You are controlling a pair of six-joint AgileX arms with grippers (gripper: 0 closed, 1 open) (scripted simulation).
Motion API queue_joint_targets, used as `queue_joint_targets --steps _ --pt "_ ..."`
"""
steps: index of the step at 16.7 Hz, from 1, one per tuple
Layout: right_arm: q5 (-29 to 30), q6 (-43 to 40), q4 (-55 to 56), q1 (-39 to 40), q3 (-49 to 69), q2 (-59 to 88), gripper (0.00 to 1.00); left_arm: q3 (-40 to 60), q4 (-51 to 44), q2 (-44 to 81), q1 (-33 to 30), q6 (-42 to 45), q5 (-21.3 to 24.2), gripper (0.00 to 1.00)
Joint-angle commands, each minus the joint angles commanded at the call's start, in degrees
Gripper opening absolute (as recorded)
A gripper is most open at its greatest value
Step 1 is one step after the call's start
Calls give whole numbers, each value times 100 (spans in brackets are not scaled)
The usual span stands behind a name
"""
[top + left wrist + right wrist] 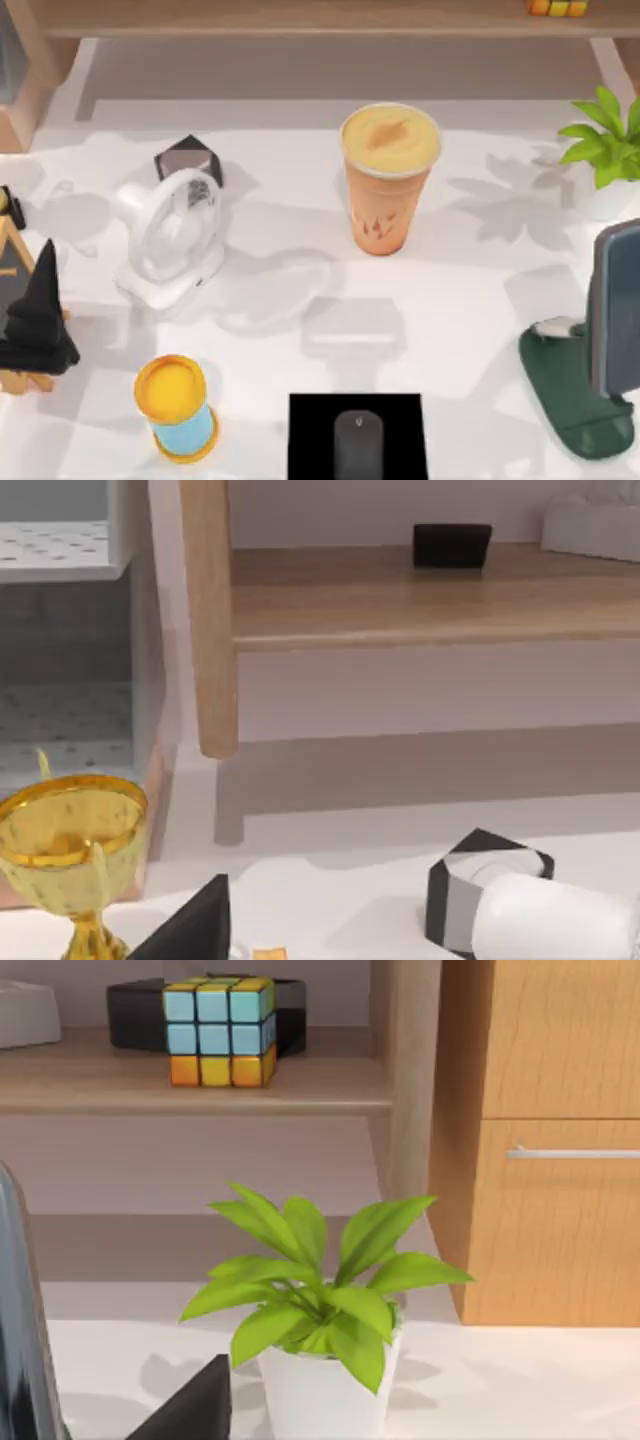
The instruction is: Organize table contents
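The tall orange drink cup (388, 180) with a yellowish top stands upright at the middle back of the white table (470, 330). At the front edge, the dark grey mouse (358, 443) lies on a black pad (305, 440). The grey-blue slab (615, 305) stands on a dark green base (570, 385) at the far right, and its edge (20, 1340) also shows in the right wrist view. A dark wedge of my left gripper (190, 930) faces the shelf from the left side. A like wedge of my right gripper (190, 1405) faces the potted plant.
A white desk fan (170, 235) and black box (188, 160) sit left of centre, with a yellow-lidded blue jar (176, 405) in front. A gold trophy (70, 840) stands far left. A potted plant (605, 150) stands back right. The wooden shelf (320, 15) holds a colour cube (218, 1030).
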Motion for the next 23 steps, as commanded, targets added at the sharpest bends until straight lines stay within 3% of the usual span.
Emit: queue_joint_targets --steps 6,14,18,23 --pt "0 0 0 0 0 0 100 918 1625 2821 -1830 29 -943 100" --pt "0 0 0 0 0 0 100 2686 4230 7616 -3938 25 -2852 100" --pt "0 0 0 0 0 0 100 3683 5378 9809 -4552 2 -3777 100" --pt "0 0 0 0 0 0 100 4916 6484 11745 -4769 5 -4683 100"
